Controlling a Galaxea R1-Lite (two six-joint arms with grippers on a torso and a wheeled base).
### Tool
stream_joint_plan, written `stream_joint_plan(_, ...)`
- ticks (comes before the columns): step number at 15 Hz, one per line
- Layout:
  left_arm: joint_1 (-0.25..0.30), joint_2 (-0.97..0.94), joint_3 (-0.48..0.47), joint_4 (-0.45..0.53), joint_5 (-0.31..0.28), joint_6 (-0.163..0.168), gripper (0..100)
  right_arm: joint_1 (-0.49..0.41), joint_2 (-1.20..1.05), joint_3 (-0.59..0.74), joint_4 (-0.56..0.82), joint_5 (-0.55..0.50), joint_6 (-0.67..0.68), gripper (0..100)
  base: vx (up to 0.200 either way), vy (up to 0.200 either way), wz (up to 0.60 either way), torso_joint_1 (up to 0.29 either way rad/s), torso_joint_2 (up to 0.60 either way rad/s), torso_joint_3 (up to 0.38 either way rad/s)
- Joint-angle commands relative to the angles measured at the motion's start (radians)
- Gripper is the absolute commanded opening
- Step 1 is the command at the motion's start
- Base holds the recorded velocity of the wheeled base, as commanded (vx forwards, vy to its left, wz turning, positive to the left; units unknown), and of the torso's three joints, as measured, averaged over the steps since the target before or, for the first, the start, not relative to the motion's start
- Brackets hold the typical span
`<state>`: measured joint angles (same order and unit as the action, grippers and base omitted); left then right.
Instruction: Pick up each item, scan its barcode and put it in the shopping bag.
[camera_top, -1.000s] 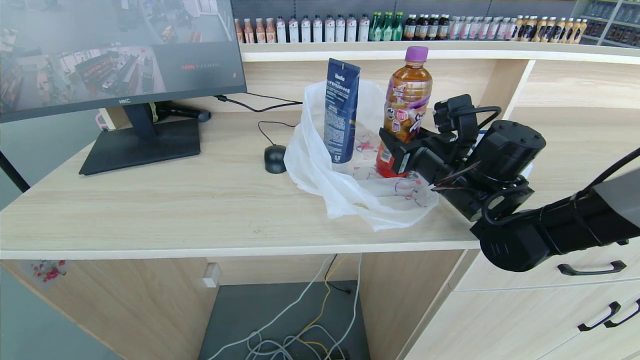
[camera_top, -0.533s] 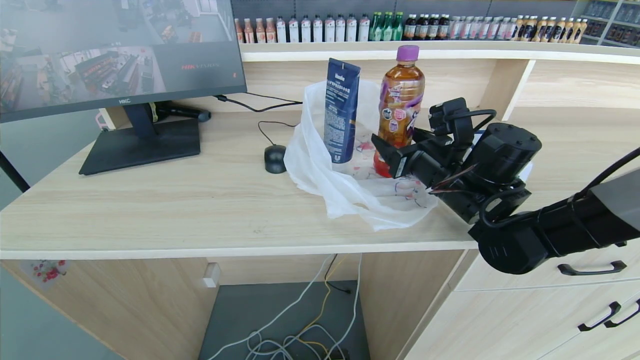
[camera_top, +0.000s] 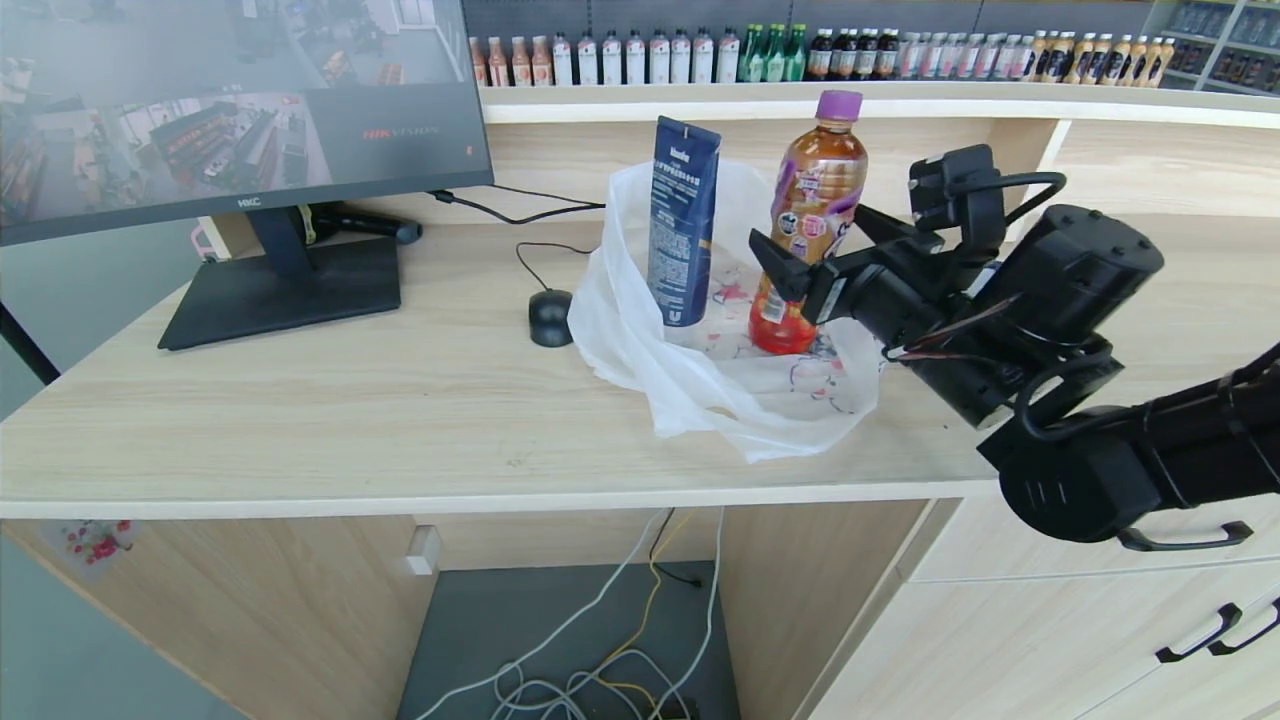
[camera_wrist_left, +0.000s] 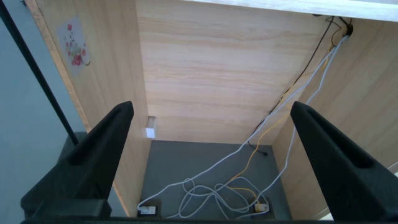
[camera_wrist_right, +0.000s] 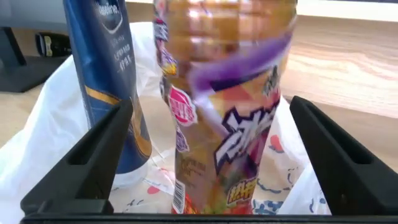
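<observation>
Head view: the bottle stands upright inside the shopping bag, just beside the blue tube, which is also upright in the bag. The right gripper straddles the bottle's lower half, jaws spread.

Left wrist view: the left gripper is spread wide and empty, facing the cables under the counter.

Right wrist view: the bottle sits between the fingers with a gap on each side, so it is judged released.

Progress: two items are bagged. Scanning cannot be confirmed. Likely remaining is drawing the right arm clear of the bag.
</observation>
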<state>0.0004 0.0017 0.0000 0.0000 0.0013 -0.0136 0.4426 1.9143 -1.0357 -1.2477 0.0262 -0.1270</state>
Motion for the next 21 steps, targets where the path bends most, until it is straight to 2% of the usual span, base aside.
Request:
stream_joint_plan(1, 0.000, 0.000, 0.000, 0.000, 0.000, -0.002, 100, -0.002, -0.115, 0.079, 0.001, -0.002, -0.003, 100, 0.000, 0.000, 0.00, 0.000, 0.00, 0.000)
stream_joint_plan(4, 0.001, 0.000, 0.000, 0.000, 0.000, -0.002, 100, -0.002, -0.264, 0.264, -0.003, -0.009, -0.005, 100, 0.000, 0.000, 0.00, 0.000, 0.00, 0.000)
stream_joint_plan(6, 0.000, 0.000, 0.000, 0.000, 0.000, -0.002, 100, -0.008, -0.414, 0.457, -0.004, -0.011, -0.005, 100, 0.000, 0.000, 0.00, 0.000, 0.00, 0.000)
stream_joint_plan(13, 0.001, 0.000, 0.000, 0.000, 0.000, -0.002, 100, -0.122, -0.857, 0.996, 0.001, -0.009, 0.004, 100, 0.000, 0.000, 0.00, 0.000, 0.00, 0.000)
stream_joint_plan(14, 0.001, 0.000, 0.000, 0.000, 0.000, -0.002, 100, -0.131, -0.925, 1.036, 0.036, -0.011, 0.010, 100, 0.000, 0.000, 0.00, 0.000, 0.00, 0.000)
stream_joint_plan(16, 0.001, 0.000, 0.000, 0.000, 0.000, 0.000, 100, -0.143, -1.051, 1.036, 0.205, -0.012, 0.046, 100, 0.000, 0.000, 0.00, 0.000, 0.00, 0.000)
stream_joint_plan(17, 0.001, 0.000, 0.000, 0.000, 0.000, 0.000, 100, -0.146, -1.175, 1.036, 0.387, -0.012, 0.056, 100, 0.000, 0.000, 0.00, 0.000, 0.00, 0.000)
stream_joint_plan(18, 0.000, 0.000, 0.000, 0.000, 0.000, 0.000, 100, -0.146, -1.249, 1.036, 0.475, -0.012, 0.060, 100, 0.000, 0.000, 0.00, 0.000, 0.00, 0.000)
stream_joint_plan(19, 0.000, 0.000, 0.000, 0.000, 0.000, -0.002, 100, -0.146, -1.402, 1.027, 0.686, -0.011, 0.075, 100, 0.000, 0.000, 0.00, 0.000, 0.00, 0.000)
stream_joint_plan(21, 0.000, 0.000, 0.000, 0.000, 0.000, 0.000, 100, -0.145, -1.571, 1.022, 0.915, -0.006, 0.078, 100, 0.000, 0.000, 0.00, 0.000, 0.00, 0.000)
